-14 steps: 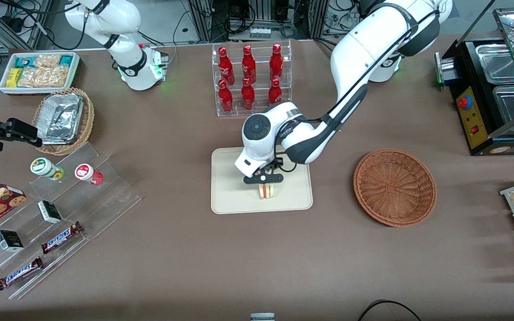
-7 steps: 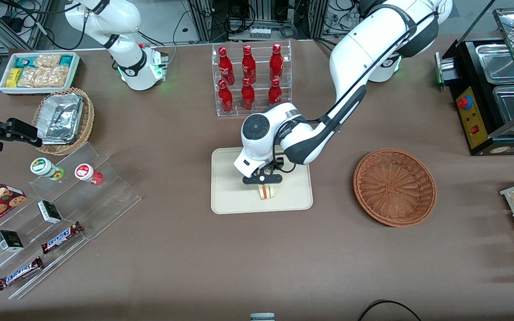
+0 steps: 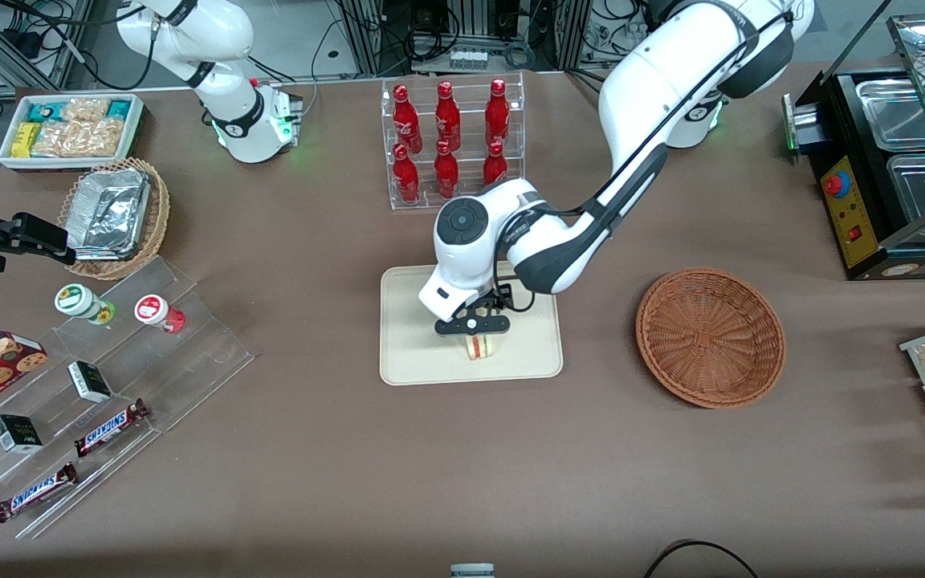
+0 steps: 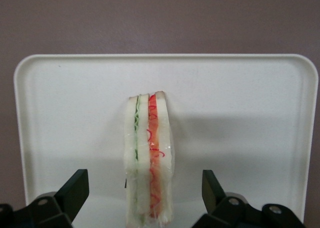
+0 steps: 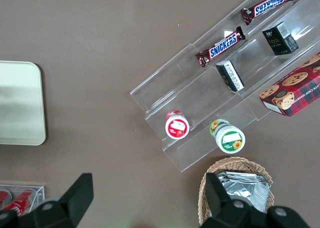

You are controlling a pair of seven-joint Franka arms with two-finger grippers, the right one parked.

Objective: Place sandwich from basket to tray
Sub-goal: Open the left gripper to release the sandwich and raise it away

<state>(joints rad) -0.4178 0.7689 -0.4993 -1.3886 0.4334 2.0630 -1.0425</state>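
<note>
Small triangular pale-bread sandwich with red and green filling standing on edge on flat cream-beige rectangular tray, near middle of tray. Left arm's hand poised just above sandwich, fingers spread wide either side, gaps showing, nothing gripped. Round reddish-brown woven wicker basket sitting on brown tabletop at 3 o'clock from tray, well apart.
</note>
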